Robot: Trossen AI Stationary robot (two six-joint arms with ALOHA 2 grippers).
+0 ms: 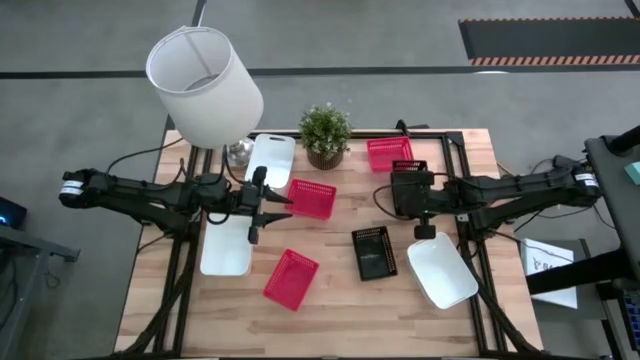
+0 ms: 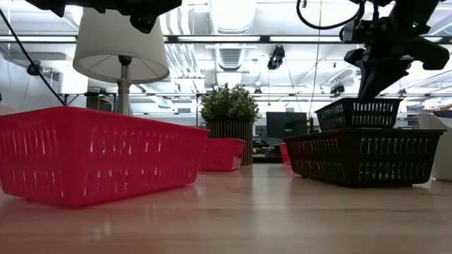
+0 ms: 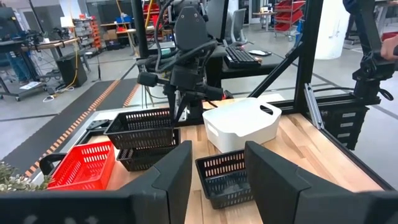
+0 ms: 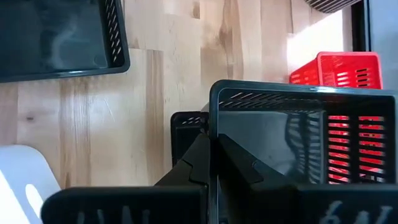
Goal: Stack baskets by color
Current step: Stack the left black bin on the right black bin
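My right gripper point(image 4: 214, 146) is shut on a black basket point(image 4: 298, 137) right over a second black basket point(image 3: 146, 157) at the table's far right. Whether the two touch, I cannot tell. A third black basket point(image 1: 374, 250) lies nearer, at the middle right. Red baskets lie at the centre point(image 1: 311, 198), near centre point(image 1: 290, 278) and far right point(image 1: 389, 153). White baskets rest at the far centre point(image 1: 270, 155), the left point(image 1: 225, 248) and the near right point(image 1: 442, 272). My left gripper point(image 1: 275, 205) hovers open and level, left of the centre red basket. My right gripper pinches the rim of the black basket's short end wall point(image 4: 214, 124), one finger outside the wall and one inside. The fingers slant down from above, from the table's right side. The basket hangs slightly tilted, directly over the second black basket.
A big white lampshade point(image 1: 205, 70) stands at the far left corner, and a small potted plant point(image 1: 325, 133) at the far centre. Bare wood shows along the near edge point(image 1: 340, 320). A black frame point(image 1: 470, 200) runs along the table's right side.
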